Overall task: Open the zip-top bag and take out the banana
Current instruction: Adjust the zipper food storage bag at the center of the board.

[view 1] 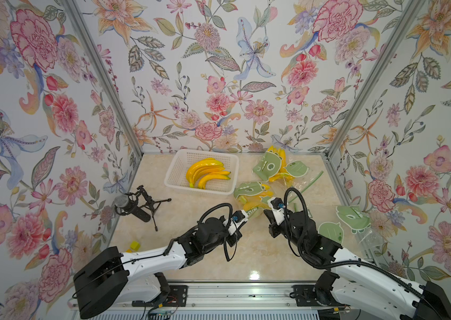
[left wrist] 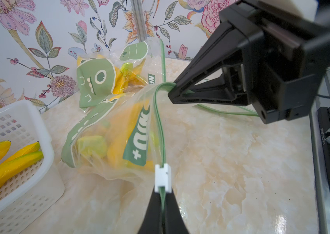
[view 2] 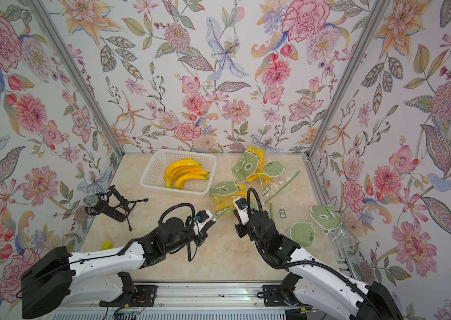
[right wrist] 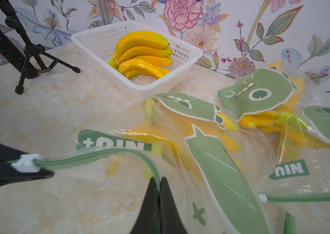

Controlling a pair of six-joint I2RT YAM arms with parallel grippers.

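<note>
The left gripper (left wrist: 162, 192) is clamped tight on the green zip (left wrist: 160, 141) right behind the white slider (left wrist: 162, 178); the right gripper (right wrist: 159, 181) pinches the same zip farther along, so the strip bows between them. The bag (left wrist: 109, 131) lies at mid-table with the banana (left wrist: 119, 129) inside; its green band reads "NIU+" in white. A second filled bag (view 1: 271, 166) lies far right, and a flat one (view 1: 351, 219) marked "NIU" lies at the right edge. A basket (view 1: 199, 191) of bananas touches the bag's far left side; a microphone (view 1: 133, 205) stands left. The near middle of the table (view 1: 218, 257) is bare marble. Both arms reach low from the near rail, wrists angled inward.
</note>
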